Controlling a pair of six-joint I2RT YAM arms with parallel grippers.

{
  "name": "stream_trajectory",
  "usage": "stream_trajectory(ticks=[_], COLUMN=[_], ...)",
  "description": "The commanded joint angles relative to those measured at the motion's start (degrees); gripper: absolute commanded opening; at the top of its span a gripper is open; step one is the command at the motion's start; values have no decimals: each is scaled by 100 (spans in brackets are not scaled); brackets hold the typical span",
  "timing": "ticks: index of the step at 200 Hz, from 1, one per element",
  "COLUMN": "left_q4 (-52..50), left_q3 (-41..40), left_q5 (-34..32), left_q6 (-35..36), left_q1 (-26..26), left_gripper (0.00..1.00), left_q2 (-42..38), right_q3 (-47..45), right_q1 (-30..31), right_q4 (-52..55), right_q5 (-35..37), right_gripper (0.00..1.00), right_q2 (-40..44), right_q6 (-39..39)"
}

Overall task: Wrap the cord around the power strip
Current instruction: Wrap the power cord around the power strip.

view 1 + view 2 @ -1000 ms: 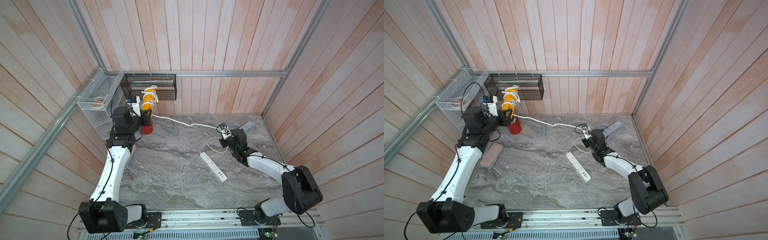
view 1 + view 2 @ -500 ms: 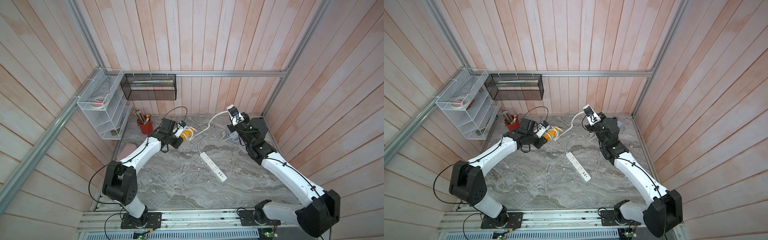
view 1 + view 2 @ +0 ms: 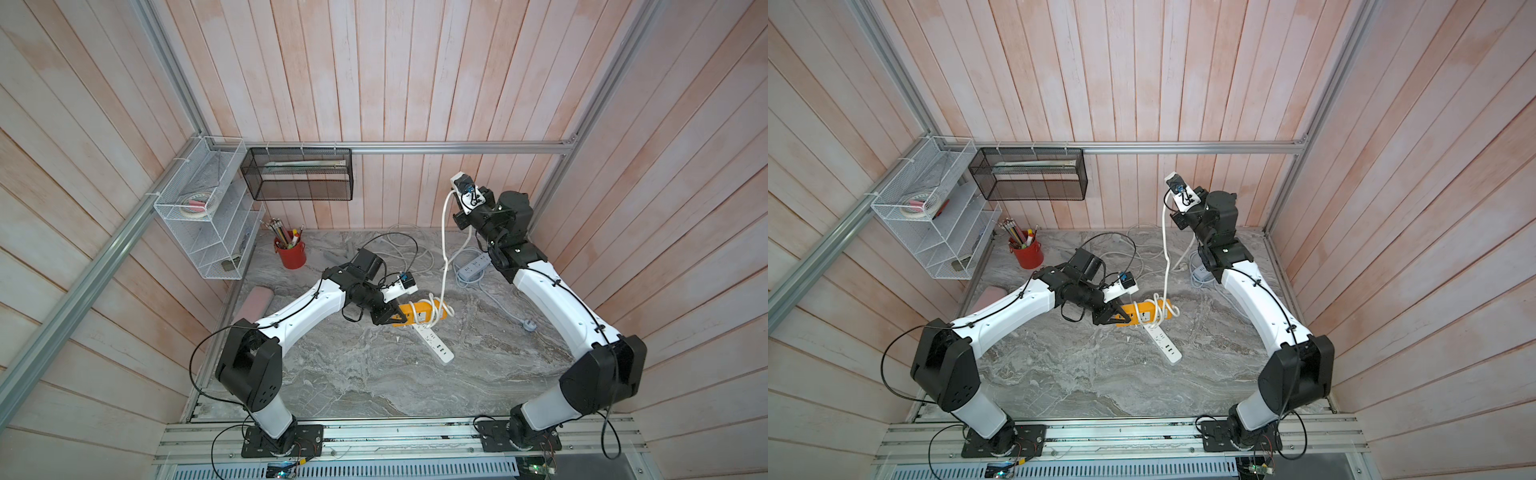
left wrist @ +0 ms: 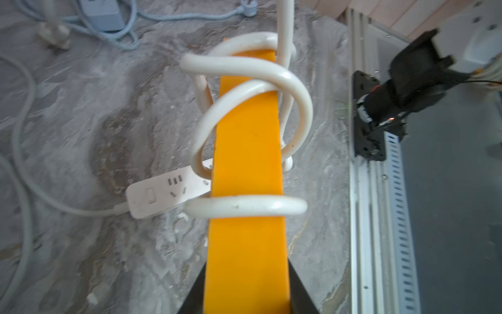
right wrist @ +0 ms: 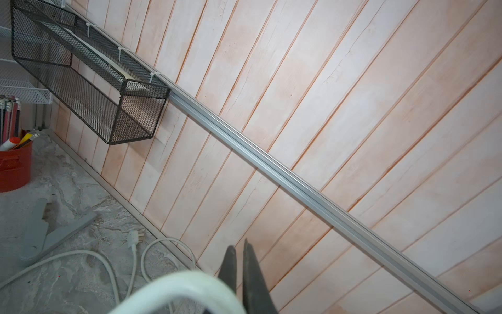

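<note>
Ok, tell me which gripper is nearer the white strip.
Left. The left gripper holds the yellow strip right over the white strip's end; the right gripper is high near the back wall.

Soft, even light; faint shadows on the marble table (image 3: pixel 374 374). Wall planks (image 3: pixel 395 83) bow at both top views' edges. The cord (image 5: pixel 179 291) beside the right gripper (image 5: pixel 239 248) is out of focus.
</note>
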State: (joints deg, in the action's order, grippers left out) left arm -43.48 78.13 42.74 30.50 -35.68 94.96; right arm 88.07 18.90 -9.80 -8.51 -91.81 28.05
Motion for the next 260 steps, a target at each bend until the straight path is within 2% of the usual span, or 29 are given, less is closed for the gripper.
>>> stream_trajectory(ticks=[1,21,39,53,78,101,157,184,196,209,223,260], left_q4=[-644,-183,903,2056,4388,5969,8075,8024,7436,6681,6198,5100], left_q3=[110,11,-313,-697,-1381,-1771,-2270,-2286,-2076,-1766,-1535,-963], left_q5=[1386,1819,1916,2031,2132,1708,58,-1007,-1517,-2380,-3048,-3793], left_q6=[551,483,96,-483,-1923,-2911,-4224,-4176,-3753,-3110,-2792,-2391], left_q1=[-191,-194,-118,80,487,688,1053,1173,1229,1265,1398,1564], left_gripper=[0,0,0,0,0,0,0,0,0,0,0,0], left_q2=[-278,-680,-1173,-1582,-2066,-2175,-2087,-2025,-1978,-1908,-1799,-1308], right_q3=[644,1064,1256,1215,676,-32,-1732,-2526,-2847,-3212,-3512,-3578], right_q1=[-181,-287,-338,-352,-330,-177,340,623,786,932,1063,1898], right_q4=[-292,-139,-39,-74,-525,-1067,-1704,-1838,-1814,-1759,-1689,-1125], right_q5=[-378,-679,-854,-993,-1339,-1304,-797,-632,-462,-134,-19,679], right_gripper=[0,0,0,0,0,0,0,0,0,0,0,0], right_q2=[-541,-1156,-1613,-1869,-2055,-2039,-1567,-1079,-826,-523,-252,220], right_q6=[-477,-750,-943,-1201,-2048,-2709,-3935,-4082,-3926,-3766,-3701,-2204])
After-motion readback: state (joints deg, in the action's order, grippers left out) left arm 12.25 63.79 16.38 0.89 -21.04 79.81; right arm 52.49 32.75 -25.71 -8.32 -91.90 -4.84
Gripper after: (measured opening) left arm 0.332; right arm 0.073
